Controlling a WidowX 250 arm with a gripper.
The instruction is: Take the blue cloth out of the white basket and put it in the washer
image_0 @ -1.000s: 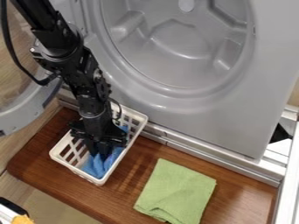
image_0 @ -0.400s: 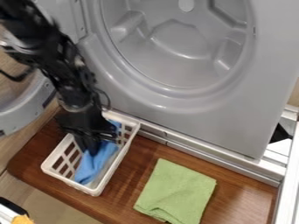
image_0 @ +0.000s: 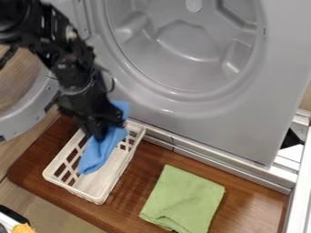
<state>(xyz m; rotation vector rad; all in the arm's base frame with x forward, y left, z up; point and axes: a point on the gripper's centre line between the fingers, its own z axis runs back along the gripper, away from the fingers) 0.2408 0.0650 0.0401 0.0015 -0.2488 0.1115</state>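
Camera view: an orange thing (image_0: 23, 228), cut off at lower left, defies naming. The gripper (image_0: 99, 131) clasps the blue cloth (image_0: 100, 152) over the basket (image_0: 72, 192), fingertips lost against dark parts. Likely light, limp and hard to harm, it suits a bunched mid-hold. The washer (image_0: 213, 123) opening runs past the top edge.
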